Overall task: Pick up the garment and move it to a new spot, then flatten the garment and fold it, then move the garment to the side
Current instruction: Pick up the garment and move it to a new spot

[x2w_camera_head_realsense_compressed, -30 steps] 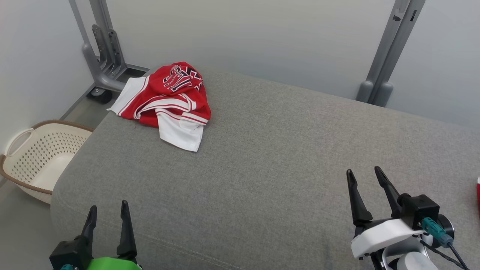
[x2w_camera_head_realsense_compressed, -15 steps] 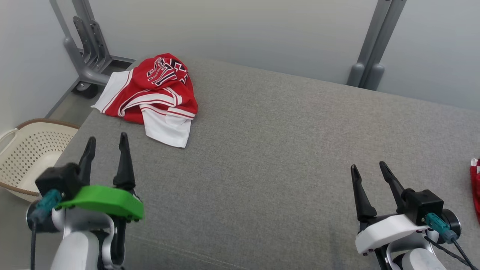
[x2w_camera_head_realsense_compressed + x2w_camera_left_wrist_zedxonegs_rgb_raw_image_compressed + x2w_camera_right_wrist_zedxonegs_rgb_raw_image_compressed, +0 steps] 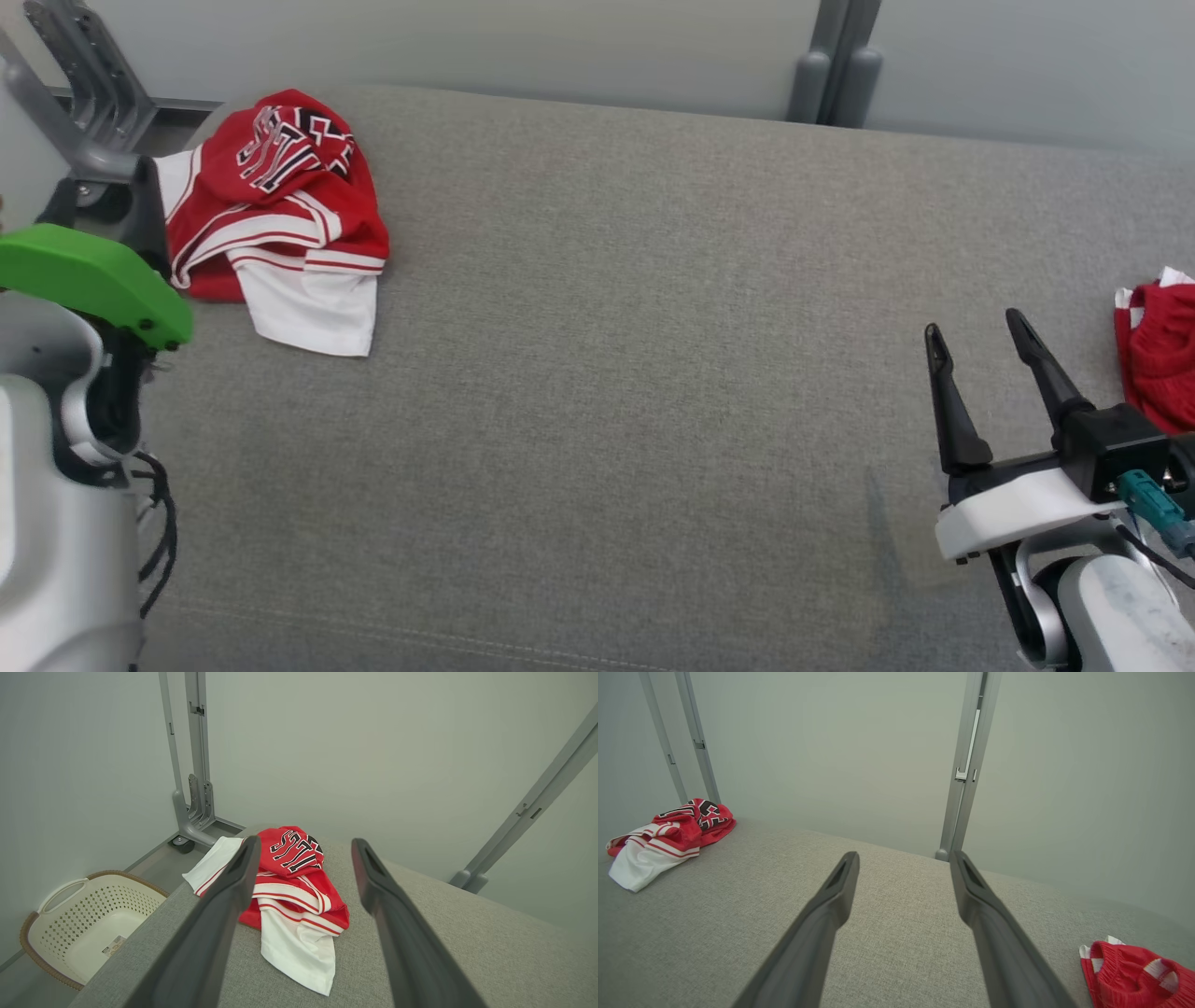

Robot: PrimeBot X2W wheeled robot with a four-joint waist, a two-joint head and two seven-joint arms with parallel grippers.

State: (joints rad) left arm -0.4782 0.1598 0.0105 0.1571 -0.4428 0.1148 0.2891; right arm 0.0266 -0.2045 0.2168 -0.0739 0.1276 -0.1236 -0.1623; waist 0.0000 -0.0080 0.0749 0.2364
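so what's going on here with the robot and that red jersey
A two-armed robot faces a crumpled red and white jersey at the far left corner of the grey fabric cushion. Its left gripper hangs open just short of the jersey, pointing at it, holding nothing. The right gripper is open and empty over the cushion's right side, near a second red garment.
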